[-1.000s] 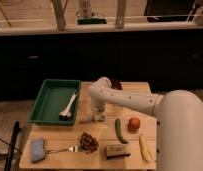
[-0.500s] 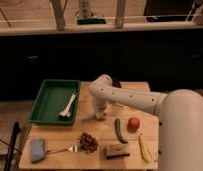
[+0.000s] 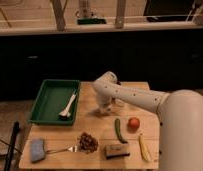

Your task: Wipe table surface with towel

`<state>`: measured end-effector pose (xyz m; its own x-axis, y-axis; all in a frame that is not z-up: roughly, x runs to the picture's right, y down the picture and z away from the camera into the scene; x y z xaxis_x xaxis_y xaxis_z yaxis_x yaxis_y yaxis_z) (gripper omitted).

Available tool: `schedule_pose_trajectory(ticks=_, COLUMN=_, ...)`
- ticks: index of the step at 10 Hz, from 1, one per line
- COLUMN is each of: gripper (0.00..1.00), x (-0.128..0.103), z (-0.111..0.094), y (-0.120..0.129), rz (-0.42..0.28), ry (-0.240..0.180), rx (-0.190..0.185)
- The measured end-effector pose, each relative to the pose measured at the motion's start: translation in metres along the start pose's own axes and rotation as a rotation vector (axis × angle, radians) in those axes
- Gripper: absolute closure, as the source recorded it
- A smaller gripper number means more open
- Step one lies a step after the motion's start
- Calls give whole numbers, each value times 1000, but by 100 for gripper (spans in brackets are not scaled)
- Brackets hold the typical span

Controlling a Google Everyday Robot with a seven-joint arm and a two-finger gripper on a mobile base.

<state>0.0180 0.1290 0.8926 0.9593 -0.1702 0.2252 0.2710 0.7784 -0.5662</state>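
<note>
Table surface [image 3: 97, 125], closed hand [image 3: 106, 106] mid-top, shifted right

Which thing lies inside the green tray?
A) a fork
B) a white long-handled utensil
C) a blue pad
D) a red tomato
B: a white long-handled utensil lies in the green tray, while the claw is low over the table surface, to the tray's right.

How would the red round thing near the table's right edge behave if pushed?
The red ball-shaped item is round, so it probably rolls, perhaps off the nearby edge of the table surface. It looks smooth, so it may be slippery. The claw is down at mid-table, farther back.
</note>
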Motion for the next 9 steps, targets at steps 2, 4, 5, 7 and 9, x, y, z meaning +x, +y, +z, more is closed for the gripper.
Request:
schedule_pose_trajectory(ticks=2, gripper=100, x=-10, z=0, y=-9, rz=-24, ry=-17, rx=13)
schedule_pose_trajectory(ticks=4, gripper=100, x=-38, z=0, y=-14, rz=-85, ry=-59, rx=17)
schedule_pose_trajectory(ticks=5, gripper=100, x=-50, z=-1, y=-10, rz=-119, ry=-82, rx=15)
schedule_pose_trajectory(ticks=7, gripper=100, x=-69, z=-3, y=8, rz=-180, ry=-117, rx=-2)
schedule_pose_trajectory(ticks=9, gripper=100, x=-74, z=-8, y=34, rz=-218, ry=-131, rx=-27)
